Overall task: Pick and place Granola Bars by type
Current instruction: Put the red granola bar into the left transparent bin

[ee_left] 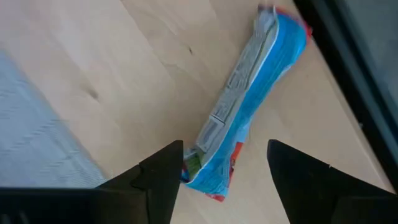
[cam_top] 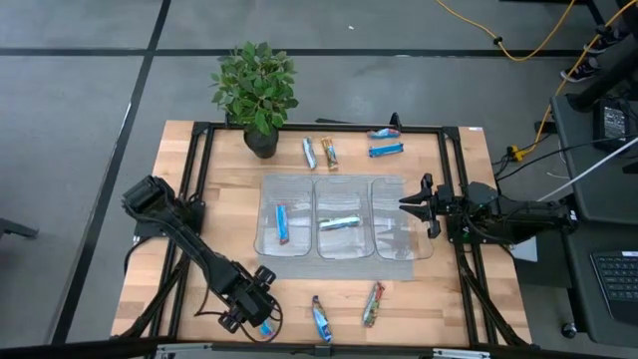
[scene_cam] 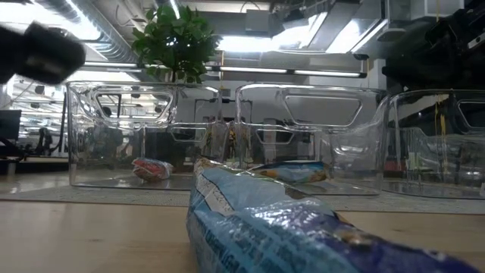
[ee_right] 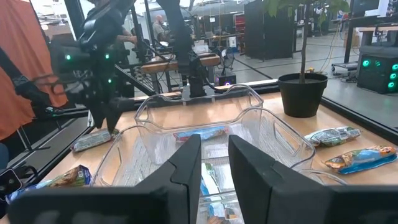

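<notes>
Left gripper (ee_left: 224, 171) half open over near end of blue granola bar (ee_left: 249, 106) at table's front edge; long axis runs straight ahead. Right gripper (cam_top: 417, 205) narrow, empty, over right bin (cam_top: 401, 239).

Three clear bins (cam_top: 394, 181) stand side by side at the middle of the table (cam_top: 199, 229), beside one potted plant (cam_top: 256, 92). Nine bars show from above: one blue bar (cam_top: 283, 223) in the left bin and one silver-blue bar (cam_top: 339, 222) in the middle bin; four at the far edge, a silver-blue one (cam_top: 309, 153), a brown-orange one (cam_top: 330, 153) and two blue ones (cam_top: 386, 150) (cam_top: 384, 133); and three along the near edge, a blue one (cam_top: 321, 318), a green-and-red one (cam_top: 373, 303) and a blue one (ee_left: 245, 118) under the left arm. Two arms work the table, one on each side.
</notes>
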